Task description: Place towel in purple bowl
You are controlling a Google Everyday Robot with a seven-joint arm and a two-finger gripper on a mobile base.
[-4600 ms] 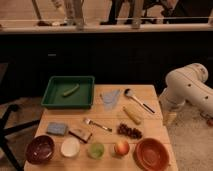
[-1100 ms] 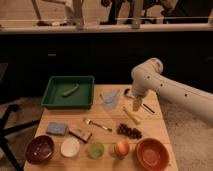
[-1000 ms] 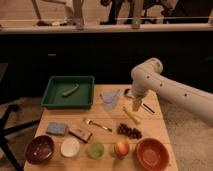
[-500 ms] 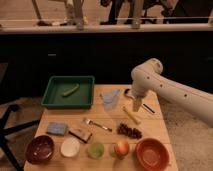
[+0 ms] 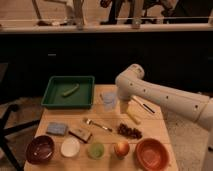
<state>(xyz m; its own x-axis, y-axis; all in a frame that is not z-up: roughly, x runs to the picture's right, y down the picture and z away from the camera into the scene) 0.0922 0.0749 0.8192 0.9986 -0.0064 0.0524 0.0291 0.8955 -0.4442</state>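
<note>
1. Pale blue-grey thin cloth towel (image 5: 108,100) lies crumpled on the light wooden worktop (image 5: 152,126), toward the far edge, just right of the green rectangular plastic tray (image 5: 67,105).
2. White robot arm (image 5: 160,97) reaches in from the right and bends down at a rounded joint. Its pincer (image 5: 121,107) hangs low over the worktop, just beside the towel's right edge.
3. Pincer is spread wide and pinches nothing; the towel rests flat on the wood. The pincer does not touch the cloth.
4. Dark, glossy, round purple bowl (image 5: 40,149) sits at the near left corner of the worktop, well apart from the towel.
5. Near row, running right from the purple bowl: round white bowl (image 5: 70,147), small round green item (image 5: 96,149), round orange-yellow fruit (image 5: 121,148), larger orange-red bowl (image 5: 151,154).
6. Middle row, left to right: blue rectangular sponge (image 5: 57,128), brown rectangular block (image 5: 80,134) just beside it, metal fork (image 5: 97,124), dark reddish cluster like grapes (image 5: 130,131).
7. Right of the pincer: yellow elongated item (image 5: 133,117) and, farther back, a dark-handled utensil (image 5: 144,105) partly hidden by the arm.
8. Tray holds one green elongated item (image 5: 70,90), lying diagonally.
9. Dark chair (image 5: 7,125) stands at the left edge, beside the worktop.
</note>
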